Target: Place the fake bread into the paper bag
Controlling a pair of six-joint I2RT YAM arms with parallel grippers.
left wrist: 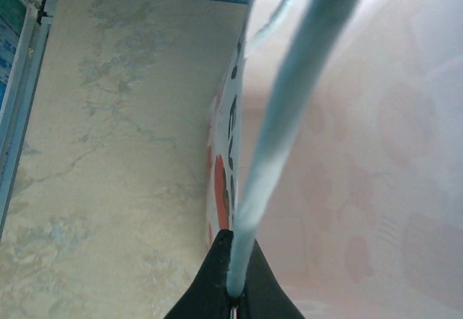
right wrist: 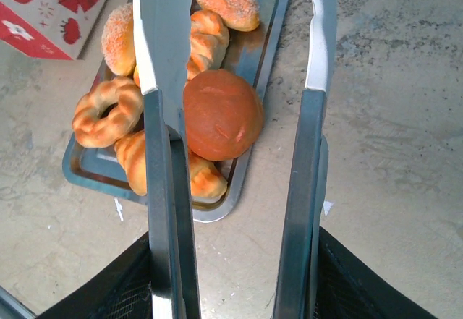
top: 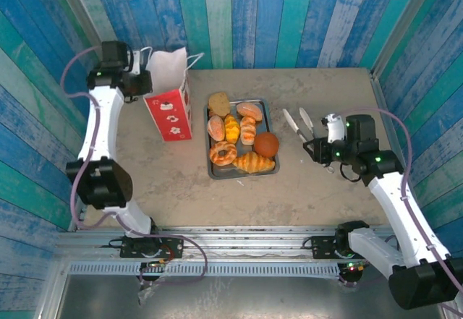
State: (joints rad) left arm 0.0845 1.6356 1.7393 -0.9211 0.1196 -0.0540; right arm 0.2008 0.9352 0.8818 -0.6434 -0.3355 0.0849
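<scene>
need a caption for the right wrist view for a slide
Right gripper holds metal tongs open, pointed toward the round bun on the grey tray.

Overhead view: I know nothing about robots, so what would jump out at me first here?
The grey tray at the middle of the table, heaped with glossy toy pastries, draws the eye first. Left of it stands a red-and-white paper bag, its handle pinched in the left arm's jaws. To its right, the right arm's jaws hold open metal tongs pointed toward the tray.
</scene>
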